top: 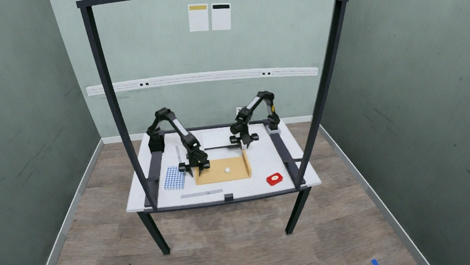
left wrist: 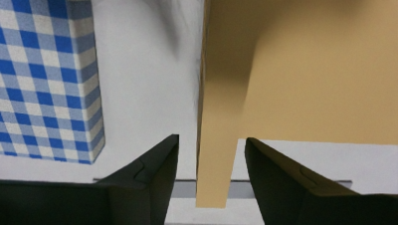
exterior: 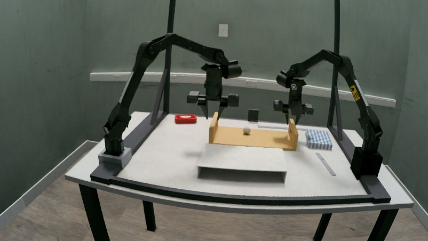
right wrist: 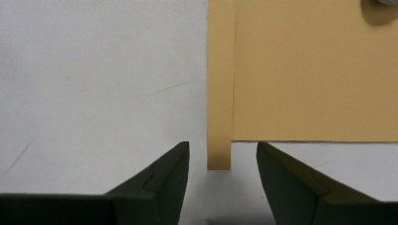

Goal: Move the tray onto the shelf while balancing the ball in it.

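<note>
The wooden tray stands on the table with an upright wall at each end. The white ball rests on its floor, near the middle. The white shelf is low and stands beside the tray, on the arm-base side. My left gripper is open, fingers to either side of one end wall, gaps showing. My right gripper is open above the other end wall, not gripping it. Exact fingertip heights are unclear.
A blue-checked box lies close outside the left-arm end of the tray. A red box lies beyond the other end. Grey strips lie on the table, and a small black block stands at its edge.
</note>
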`<state>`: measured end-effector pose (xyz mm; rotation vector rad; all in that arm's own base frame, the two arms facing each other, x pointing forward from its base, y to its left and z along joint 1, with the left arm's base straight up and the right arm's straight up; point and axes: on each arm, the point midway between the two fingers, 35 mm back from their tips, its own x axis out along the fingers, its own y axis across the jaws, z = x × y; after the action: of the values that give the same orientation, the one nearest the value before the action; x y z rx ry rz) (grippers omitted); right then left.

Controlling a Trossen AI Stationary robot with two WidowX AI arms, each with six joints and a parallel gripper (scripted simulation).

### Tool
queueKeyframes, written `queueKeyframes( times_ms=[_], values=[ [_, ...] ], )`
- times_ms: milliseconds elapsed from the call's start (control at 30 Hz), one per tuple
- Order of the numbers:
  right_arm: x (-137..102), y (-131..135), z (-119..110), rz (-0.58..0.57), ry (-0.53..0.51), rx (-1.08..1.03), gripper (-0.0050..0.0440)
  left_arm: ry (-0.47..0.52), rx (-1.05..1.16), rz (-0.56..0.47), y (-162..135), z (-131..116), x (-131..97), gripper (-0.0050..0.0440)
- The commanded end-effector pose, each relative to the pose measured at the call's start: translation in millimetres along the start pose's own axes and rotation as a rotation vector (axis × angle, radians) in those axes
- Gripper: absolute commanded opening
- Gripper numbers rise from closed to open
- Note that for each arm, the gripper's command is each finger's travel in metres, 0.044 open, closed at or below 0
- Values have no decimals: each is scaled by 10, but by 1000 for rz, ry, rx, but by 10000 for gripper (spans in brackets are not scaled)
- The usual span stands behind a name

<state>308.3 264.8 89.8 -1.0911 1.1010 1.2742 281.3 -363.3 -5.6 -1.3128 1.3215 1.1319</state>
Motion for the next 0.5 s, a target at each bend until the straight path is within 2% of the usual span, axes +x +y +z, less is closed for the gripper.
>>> queueKeyframes(
  times_ms=[0,467],
  values=[
    [0,1,36,-11,-9,0,178,36,1,-20,-34,-88,-144,178],
    [270,-4,37,-15,-9,-2,178,36,0,-20,-38,-85,-144,178]
  ],
)
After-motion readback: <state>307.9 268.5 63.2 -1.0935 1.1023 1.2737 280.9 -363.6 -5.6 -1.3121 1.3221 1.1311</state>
